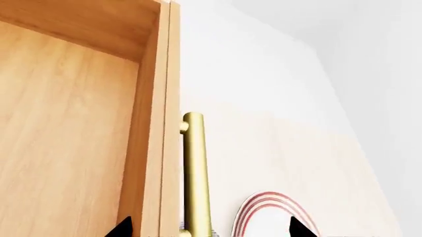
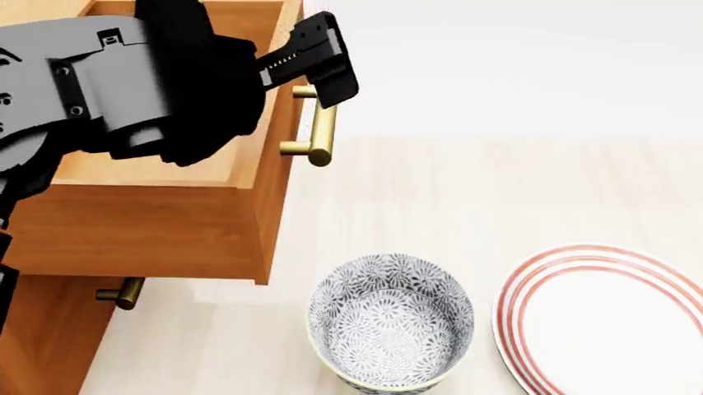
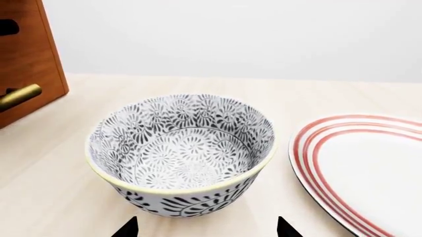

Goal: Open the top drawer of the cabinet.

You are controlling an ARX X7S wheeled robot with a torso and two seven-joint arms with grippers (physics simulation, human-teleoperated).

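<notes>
The top drawer (image 2: 143,226) of the orange-brown cabinet (image 2: 44,337) stands pulled out, its bare wooden inside showing from above. Its brass bar handle (image 2: 318,132) sits on the drawer front. My left gripper (image 2: 313,70) hovers at the handle's far end. In the left wrist view it (image 1: 211,229) is open, with the handle (image 1: 195,173) and the drawer front panel (image 1: 165,123) between its dark fingertips (image 1: 122,227), neither tip touching the bar. My right gripper (image 3: 206,229) is open just short of the patterned bowl (image 3: 181,148) and holds nothing.
On the pale tabletop, the patterned bowl (image 2: 390,321) stands in front of the cabinet, with a red-ringed white plate (image 2: 604,321) to its right. A lower drawer's brass handle (image 2: 121,292) pokes out beneath the open drawer. A white wall rises behind.
</notes>
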